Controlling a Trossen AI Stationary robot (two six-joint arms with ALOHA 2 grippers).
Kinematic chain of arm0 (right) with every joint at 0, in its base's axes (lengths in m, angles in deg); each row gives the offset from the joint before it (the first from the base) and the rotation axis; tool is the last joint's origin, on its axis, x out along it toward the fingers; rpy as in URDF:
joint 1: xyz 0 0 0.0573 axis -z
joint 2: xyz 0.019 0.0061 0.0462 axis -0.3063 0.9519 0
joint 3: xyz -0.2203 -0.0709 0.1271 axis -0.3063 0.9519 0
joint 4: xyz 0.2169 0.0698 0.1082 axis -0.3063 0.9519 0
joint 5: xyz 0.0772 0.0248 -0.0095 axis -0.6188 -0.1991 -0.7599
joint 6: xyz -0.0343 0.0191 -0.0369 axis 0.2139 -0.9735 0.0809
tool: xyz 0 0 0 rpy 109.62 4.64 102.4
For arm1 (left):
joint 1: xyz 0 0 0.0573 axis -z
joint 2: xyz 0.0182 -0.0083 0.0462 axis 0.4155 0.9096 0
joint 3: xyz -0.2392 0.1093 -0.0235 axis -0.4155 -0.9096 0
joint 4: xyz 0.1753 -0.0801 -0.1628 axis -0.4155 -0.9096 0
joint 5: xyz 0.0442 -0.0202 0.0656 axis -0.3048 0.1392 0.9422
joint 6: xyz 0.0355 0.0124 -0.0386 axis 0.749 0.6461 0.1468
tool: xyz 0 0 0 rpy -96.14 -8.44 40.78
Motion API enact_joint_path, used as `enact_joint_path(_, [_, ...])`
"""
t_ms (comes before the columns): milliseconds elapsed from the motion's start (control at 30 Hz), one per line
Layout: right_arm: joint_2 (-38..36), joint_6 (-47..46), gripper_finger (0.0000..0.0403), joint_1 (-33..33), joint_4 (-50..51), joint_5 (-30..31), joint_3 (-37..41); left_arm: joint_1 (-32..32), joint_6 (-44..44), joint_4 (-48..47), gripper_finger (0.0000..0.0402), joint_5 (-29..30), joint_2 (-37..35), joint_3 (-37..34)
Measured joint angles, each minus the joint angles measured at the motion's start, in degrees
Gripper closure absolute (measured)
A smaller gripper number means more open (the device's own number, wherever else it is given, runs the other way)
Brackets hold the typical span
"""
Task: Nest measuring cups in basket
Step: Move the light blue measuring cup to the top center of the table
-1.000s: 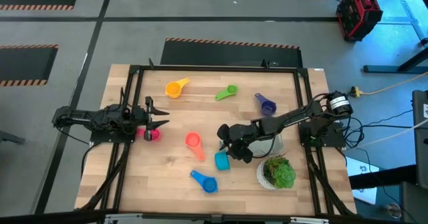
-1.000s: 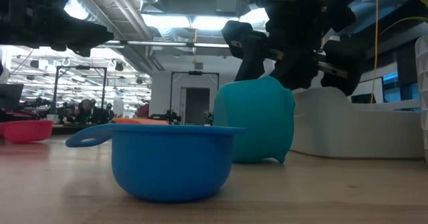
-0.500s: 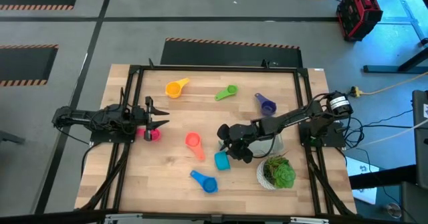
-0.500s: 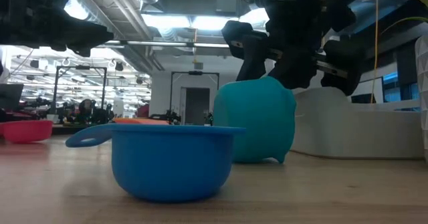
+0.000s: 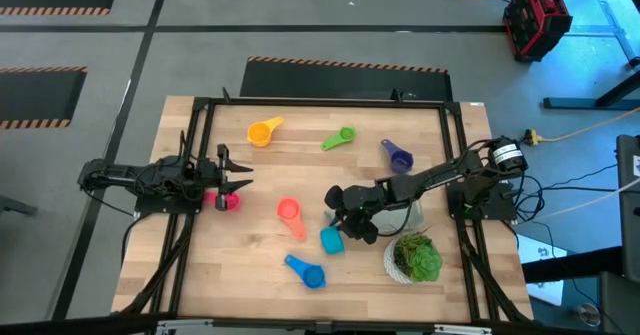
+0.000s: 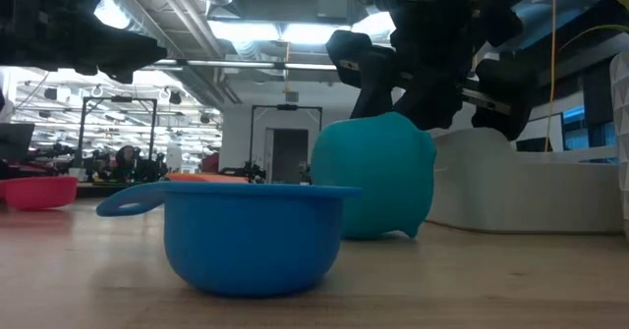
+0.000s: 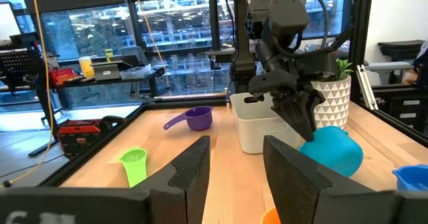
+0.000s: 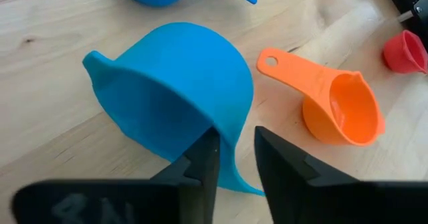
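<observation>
Right gripper [image 5: 343, 222] is pinching the rim of the tipped teal plastic measuring cup [image 5: 331, 240] on the wood table, light-gray basket [image 5: 408, 215] lying just behind; left gripper [image 5: 235, 184] is waiting, fingers apart.

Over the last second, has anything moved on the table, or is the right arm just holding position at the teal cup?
Barely: in the low view the teal cup has tipped very slightly under the right gripper, whose fingers straddle its rim. The left gripper, open near the pink cup, and the other cups have stayed put.
</observation>
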State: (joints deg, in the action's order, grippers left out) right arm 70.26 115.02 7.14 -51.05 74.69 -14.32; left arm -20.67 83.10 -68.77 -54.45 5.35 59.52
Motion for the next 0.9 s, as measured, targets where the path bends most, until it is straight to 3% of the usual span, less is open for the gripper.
enact_joint_path(167, [0.0, 0.0, 0.0348, 0.0, 0.0, 0.0, 0.0, 0.0, 0.0, 0.0, 0.0269, 0.0, 0.0, 0.0])
enact_joint_path(667, [0.0, 0.0, 0.0355, 0.0, 0.0, 0.0, 0.0, 0.0, 0.0, 0.0, 0.0269, 0.0, 0.0, 0.0])
enact_joint_path(900, [0.0, 0.0, 0.0395, 0.0, -0.3, 0.0, 0.0, 0.0, 0.0, 0.0, 0.0269, 0.0, 0.0, 0.0])
